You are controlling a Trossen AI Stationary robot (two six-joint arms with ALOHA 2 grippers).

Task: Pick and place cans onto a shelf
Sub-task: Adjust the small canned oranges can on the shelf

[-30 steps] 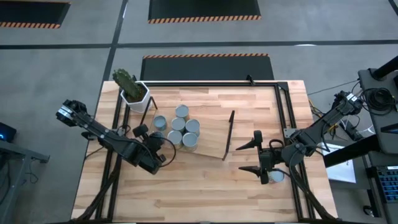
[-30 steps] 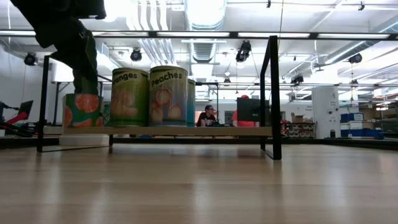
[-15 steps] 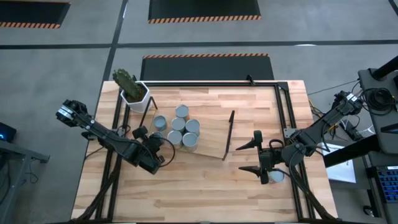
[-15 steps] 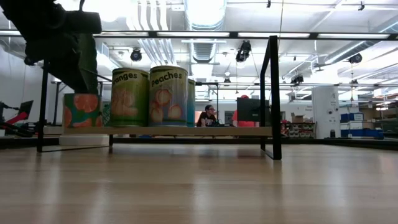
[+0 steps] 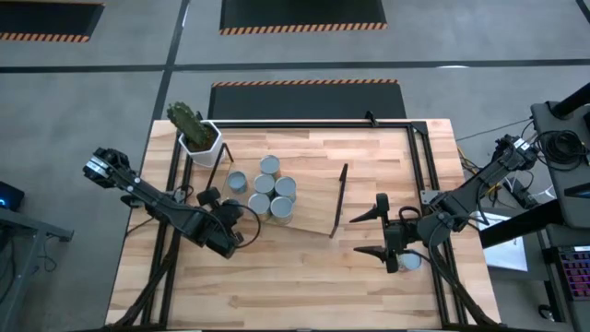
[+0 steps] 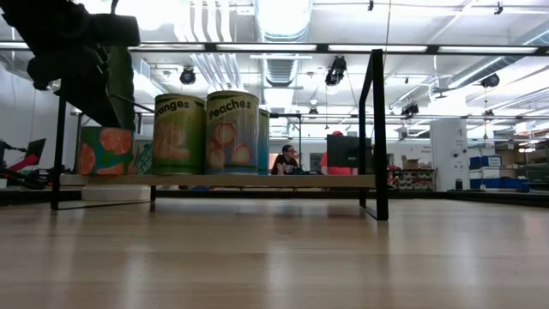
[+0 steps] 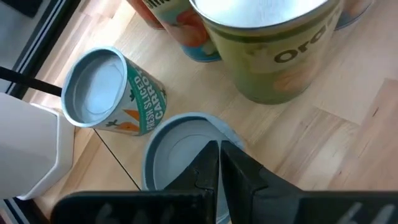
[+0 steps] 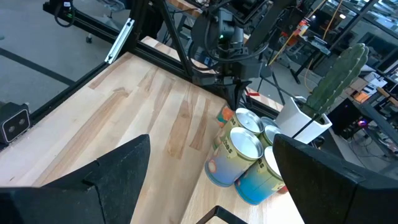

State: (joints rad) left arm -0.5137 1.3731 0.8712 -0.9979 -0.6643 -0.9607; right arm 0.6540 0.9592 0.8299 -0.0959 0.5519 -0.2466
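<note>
While the left gripper [image 5: 241, 224] hung with fingers together just above one can [image 7: 180, 149], five cans [image 5: 267, 189] stood clustered on the shelf [image 5: 309, 198]. Right gripper [image 5: 369, 232] waited spread wide over the desk [image 5: 304, 277].

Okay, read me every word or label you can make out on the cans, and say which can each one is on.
"Oranges", first letter hidden: green-labelled metal can on the light-wood shelf.
"Peaches": the yellow-green can beside it.
"Sliced Carro", cut off: small green-and-white can seen from the left wrist.
"Ora", partial: big green can there.
Other labels: unreadable.
</note>
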